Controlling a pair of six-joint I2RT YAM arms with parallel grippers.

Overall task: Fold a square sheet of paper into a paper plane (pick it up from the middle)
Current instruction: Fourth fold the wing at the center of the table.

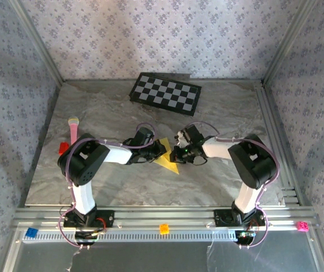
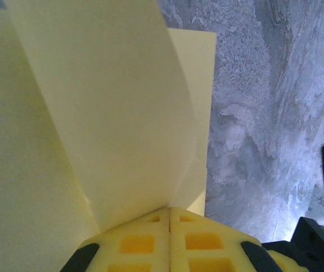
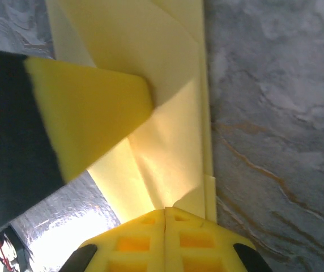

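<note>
The yellow sheet of paper (image 1: 169, 162) lies folded into a pointed triangle at the middle of the table, between my two grippers. My left gripper (image 1: 161, 151) is shut on it. In the left wrist view a flap of the paper (image 2: 105, 113) rises from the closed tips of the left gripper (image 2: 169, 211). My right gripper (image 1: 177, 154) is shut on the opposite edge. In the right wrist view the creased paper (image 3: 167, 141) runs up from the right gripper's closed tips (image 3: 166, 211). The left gripper's yellow pad (image 3: 88, 119) presses on the paper there.
A black-and-white checkerboard (image 1: 165, 92) lies at the back of the marble table (image 1: 105, 107). A pink stick (image 1: 72, 129) and a red block (image 1: 63, 148) sit at the left. Orange (image 1: 163, 228), blue (image 1: 32, 232) and pink (image 1: 302, 226) blocks rest on the front rail.
</note>
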